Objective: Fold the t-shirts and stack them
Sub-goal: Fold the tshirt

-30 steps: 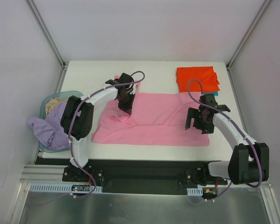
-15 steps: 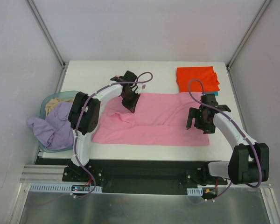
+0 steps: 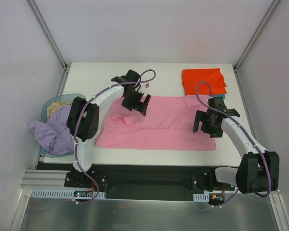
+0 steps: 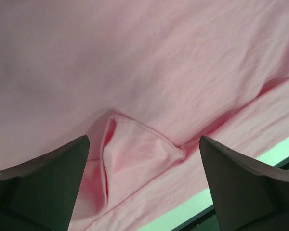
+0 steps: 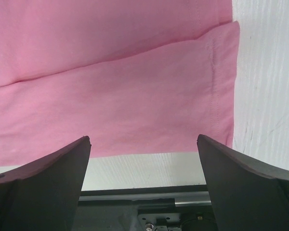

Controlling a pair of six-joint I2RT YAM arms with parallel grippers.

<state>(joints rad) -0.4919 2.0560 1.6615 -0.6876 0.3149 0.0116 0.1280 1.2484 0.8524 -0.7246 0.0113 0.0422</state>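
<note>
Two grippers are seen over a bright pink cloth t-shirt (image 3: 168, 125), which is spread flat and wide across the middle of the white table (image 3: 96, 72). The left gripper (image 3: 138, 106) is held above the shirt's far left part, its jaws parted wide with nothing between them; just beneath it, in the left wrist view, a small folded pucker of pink cloth (image 4: 135, 159) is raised from the otherwise smooth fabric. The right gripper (image 3: 205, 129) is positioned over the shirt's near right corner, likewise spread and empty, and the stitched hem (image 5: 214, 82) is shown lying flat against the table in its wrist view. An orange-red t-shirt (image 3: 203, 81) is laid folded at the far right of the table, well apart from the pink one's left half, with a sliver of teal cloth (image 3: 222, 96) showing at its near edge (how that one is folded cannot be told). At the left edge, a pale lavender t-shirt (image 3: 50, 130) is draped crumpled over the rim of a round light-blue plastic basket (image 3: 70, 96), beside some tan cloth (image 3: 54, 108) inside.
</note>
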